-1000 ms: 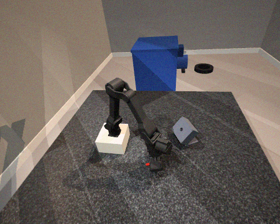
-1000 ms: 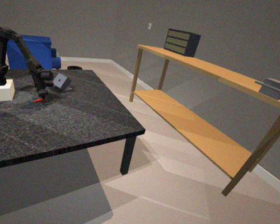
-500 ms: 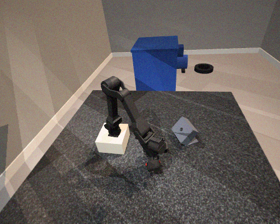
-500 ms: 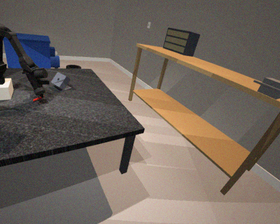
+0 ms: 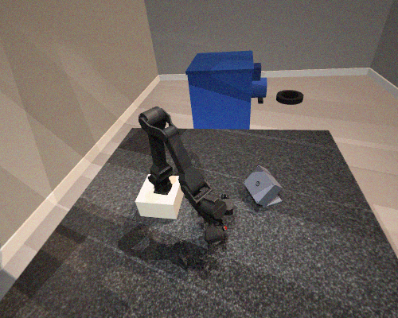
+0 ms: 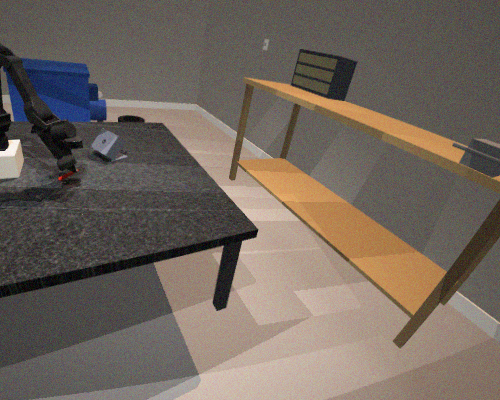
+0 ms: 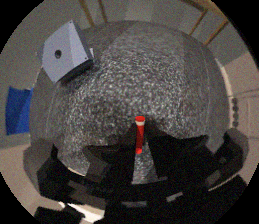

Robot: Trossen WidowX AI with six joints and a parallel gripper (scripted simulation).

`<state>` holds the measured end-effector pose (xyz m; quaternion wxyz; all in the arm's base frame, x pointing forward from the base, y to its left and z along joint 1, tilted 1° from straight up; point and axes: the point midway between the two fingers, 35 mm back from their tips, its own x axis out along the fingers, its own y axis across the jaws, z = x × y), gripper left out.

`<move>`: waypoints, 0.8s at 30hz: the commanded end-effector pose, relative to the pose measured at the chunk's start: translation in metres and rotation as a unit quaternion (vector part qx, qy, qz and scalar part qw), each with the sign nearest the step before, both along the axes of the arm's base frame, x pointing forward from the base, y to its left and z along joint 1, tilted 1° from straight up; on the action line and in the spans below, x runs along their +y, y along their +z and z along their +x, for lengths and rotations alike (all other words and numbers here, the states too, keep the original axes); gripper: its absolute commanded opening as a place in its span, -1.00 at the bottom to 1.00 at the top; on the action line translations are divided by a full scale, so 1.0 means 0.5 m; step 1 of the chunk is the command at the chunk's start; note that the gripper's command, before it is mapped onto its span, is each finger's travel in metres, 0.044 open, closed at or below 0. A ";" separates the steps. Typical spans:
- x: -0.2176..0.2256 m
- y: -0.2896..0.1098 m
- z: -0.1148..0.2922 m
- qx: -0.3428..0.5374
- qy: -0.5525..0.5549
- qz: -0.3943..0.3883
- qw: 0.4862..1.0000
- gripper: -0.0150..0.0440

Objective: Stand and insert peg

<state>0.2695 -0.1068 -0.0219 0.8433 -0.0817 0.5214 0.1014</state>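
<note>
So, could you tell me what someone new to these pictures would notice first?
Probably the black arm on its white base block, bent low over the dark speckled table with its gripper shut on a small red peg. Next, the grey sloped panel with one hole, right beside the arm, and the big blue bin on the floor behind the table.

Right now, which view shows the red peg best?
Wrist: the peg shows along its length, clamped in the gripper. Top shows only a red speck beside the gripper; exterior shows a small red sliver at the table.
</note>
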 end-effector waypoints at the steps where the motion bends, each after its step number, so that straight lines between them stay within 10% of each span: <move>1: 0.000 0.005 -0.005 -0.019 0.003 0.004 1.000 -0.32; 24: -0.008 0.018 -0.033 -0.114 0.006 0.029 0.993 -0.32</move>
